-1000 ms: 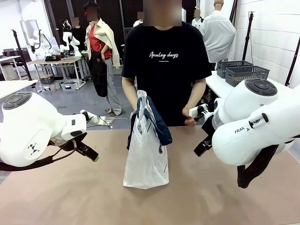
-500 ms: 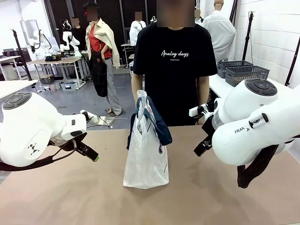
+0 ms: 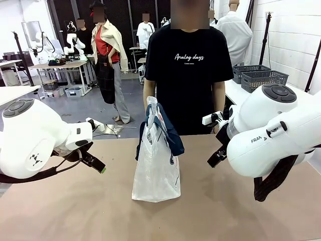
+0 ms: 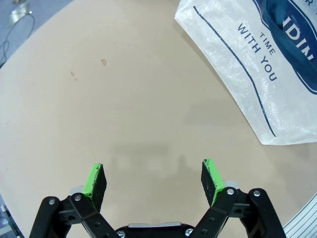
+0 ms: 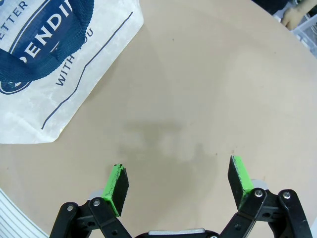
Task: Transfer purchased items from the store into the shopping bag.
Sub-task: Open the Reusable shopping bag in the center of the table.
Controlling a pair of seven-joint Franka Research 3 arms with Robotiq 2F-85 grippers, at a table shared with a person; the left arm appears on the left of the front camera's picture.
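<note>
The left pincer (image 4: 152, 171) is held wide, with nothing between its green pads, above the bare table (image 4: 124, 99). The right pincer (image 5: 177, 168) is likewise spread wide and empty. Between the two, the shopping bag (image 3: 155, 165) is stood upright at mid-table, with its navy handles (image 3: 170, 133) drooped over the top. A person (image 3: 188, 75) is seen behind it at the far edge.

Left end effector (image 4: 152, 171) and right end effector (image 5: 177, 168) hover, jaws spread wide.
</note>
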